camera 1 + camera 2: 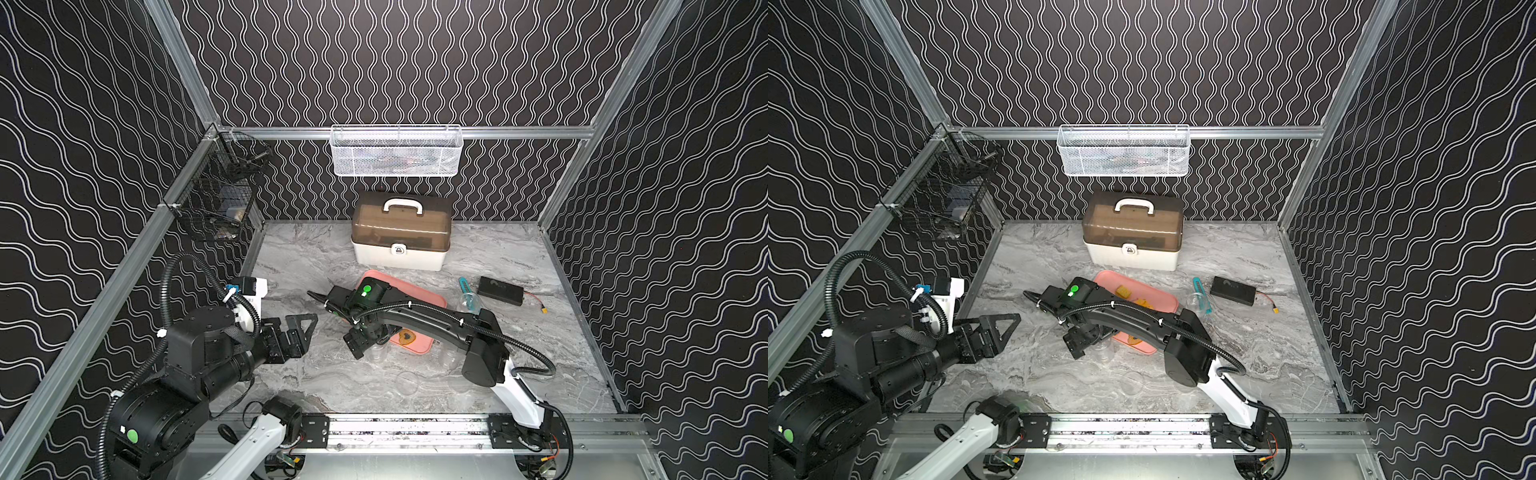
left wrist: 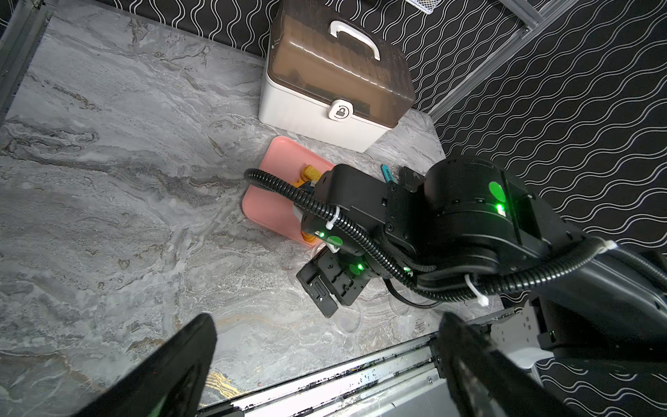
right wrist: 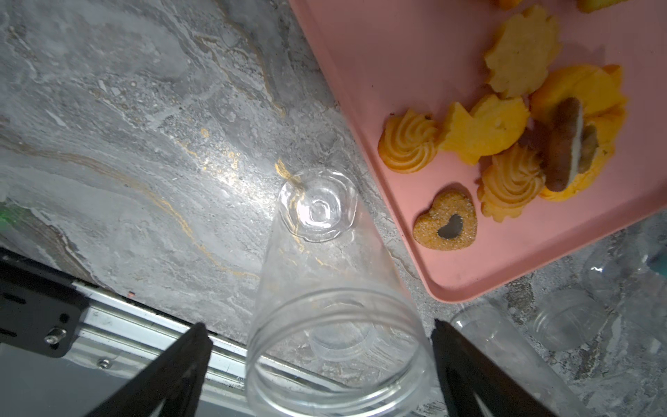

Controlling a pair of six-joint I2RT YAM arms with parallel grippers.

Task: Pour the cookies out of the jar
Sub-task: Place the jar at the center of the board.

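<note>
We find the right gripper (image 3: pixel 319 326) open, its two black fingers (image 3: pixel 173 368) spread either side of the clear plastic jar (image 3: pixel 325 260); a gap shows between one finger and the jar wall, and at the other we cannot tell whether there is contact. The jar stands upright on the marble table (image 3: pixel 126 126), mouth towards the wrist camera, with nothing visible inside. It sits just beside the edge of the pink tray (image 3: pixel 397 54), near one corner, not on it. The cookies (image 3: pixel 505 137) lie on the tray in a loose heap of yellow swirls, flower shapes and a brown piece, some overlapping; a heart-shaped cookie (image 3: pixel 445 225) with a dark centre lies flat just apart from the heap, nearer that corner. Further clear containers (image 3: pixel 566 317) stand on the table past the corner. The left gripper (image 2: pixel 326 317) is likewise open, holding nothing, raised over the table well apart from the tray. In both top views a storage box (image 1: pixel 401 232) with a white handle stands at the back wall, behind the tray.
</note>
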